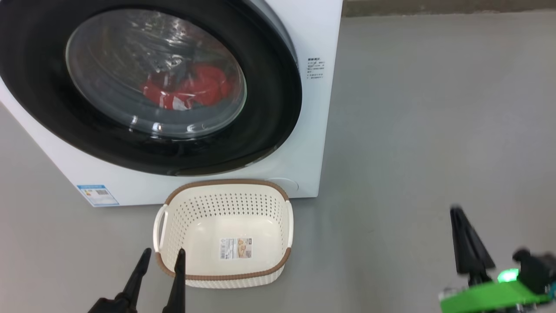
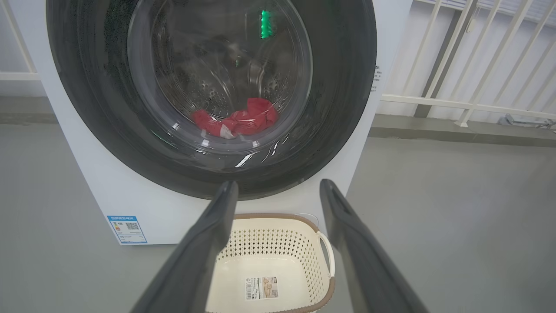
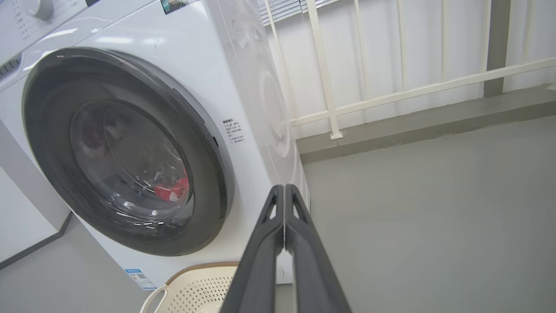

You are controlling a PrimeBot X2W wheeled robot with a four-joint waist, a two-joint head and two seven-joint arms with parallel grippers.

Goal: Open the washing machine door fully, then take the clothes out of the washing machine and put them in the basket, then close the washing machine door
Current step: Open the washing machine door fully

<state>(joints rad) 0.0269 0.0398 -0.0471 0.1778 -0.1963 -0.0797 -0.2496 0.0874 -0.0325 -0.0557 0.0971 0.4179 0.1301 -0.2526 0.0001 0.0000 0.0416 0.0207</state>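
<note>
The white washing machine [image 1: 312,108] stands ahead with its black-rimmed round door [image 1: 269,108] closed. Red clothes [image 1: 204,87] lie inside the drum behind the glass, also seen as clothes [image 2: 243,121] in the left wrist view and clothes [image 3: 173,189] in the right wrist view. The cream basket [image 1: 223,261] with a brown rim sits on the floor in front of the machine, with nothing in it. My left gripper [image 1: 161,254] is open beside the basket's near left corner. My right gripper [image 1: 458,213] hovers far right over the floor, its fingers [image 3: 284,191] pressed together on nothing.
Grey floor [image 1: 412,130] stretches to the right of the machine. A white railing [image 3: 391,93] and a raised kerb run behind it. A blue label [image 1: 97,194] marks the machine's lower left front.
</note>
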